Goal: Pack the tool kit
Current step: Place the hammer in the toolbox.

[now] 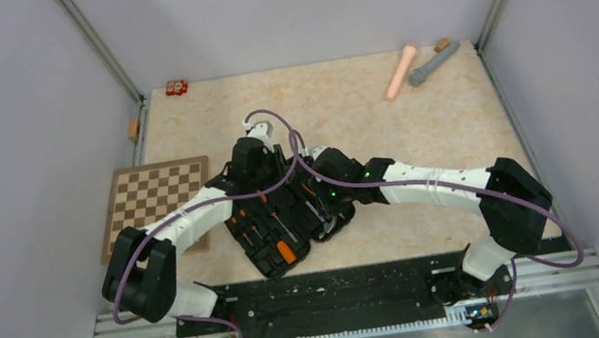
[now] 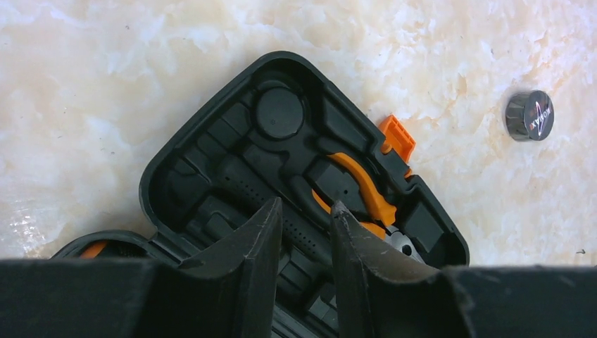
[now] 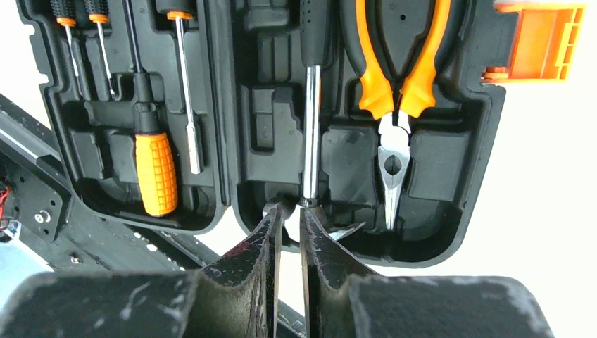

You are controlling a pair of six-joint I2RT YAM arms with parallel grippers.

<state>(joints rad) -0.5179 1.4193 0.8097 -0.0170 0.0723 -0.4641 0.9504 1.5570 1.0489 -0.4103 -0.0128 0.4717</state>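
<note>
I am counting one black rounded plastic clamshell case with one orange latch, one pair of orange-handled pliers, four screwdrivers, one hammer, one brown chessboard, one pink cylinder, one grey cylinder and one small round metal cap

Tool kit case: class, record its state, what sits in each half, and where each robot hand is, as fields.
case: black, lying open
latch: orange, on one half's edge
latch half: orange-handled pliers and long metal-shafted hammer, seated
other half: orange-grip screwdriver plus thinner drivers
left hand: jaws apart, over latch half
right hand: nearly closed at that hammer's head; grip unclear
</note>
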